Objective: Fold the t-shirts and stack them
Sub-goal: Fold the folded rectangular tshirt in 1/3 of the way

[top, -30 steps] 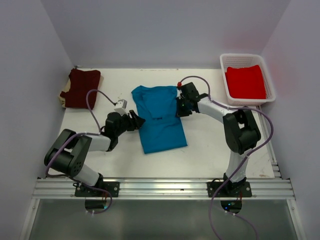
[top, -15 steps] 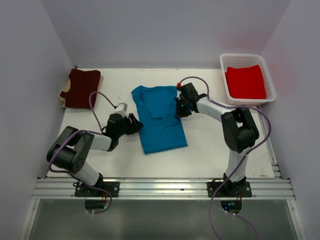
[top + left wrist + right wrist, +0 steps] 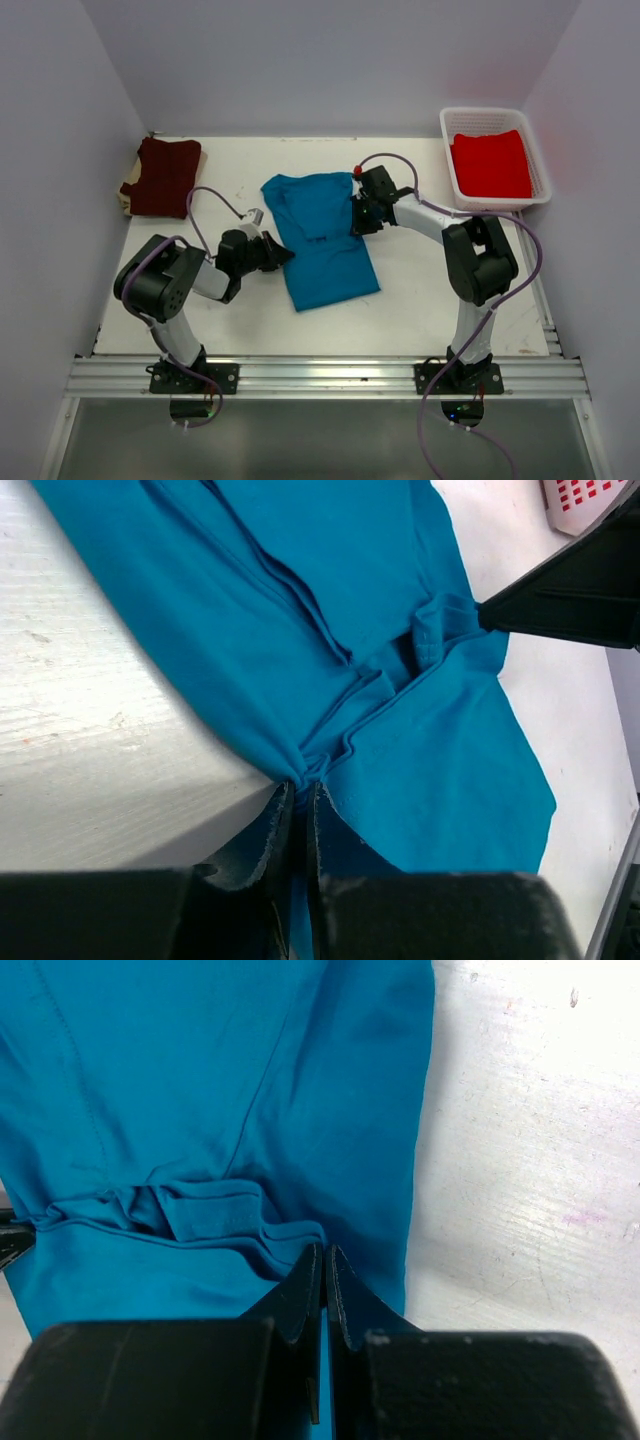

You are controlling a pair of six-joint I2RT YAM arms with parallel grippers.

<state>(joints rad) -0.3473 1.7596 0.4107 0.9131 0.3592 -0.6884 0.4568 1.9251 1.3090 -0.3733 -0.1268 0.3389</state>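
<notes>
**Teal shirt [image 3: 325, 245] pinched from 2 sides**

It lies mid-table [image 3: 420, 300]. The left gripper [image 3: 281, 255] is clamped on its left edge and the right gripper [image 3: 356, 224] on its right edge. The maroon shirt [image 3: 165, 177] sits far left. The red shirt [image 3: 490, 165] lies in the basket [image 3: 447, 150].
</notes>
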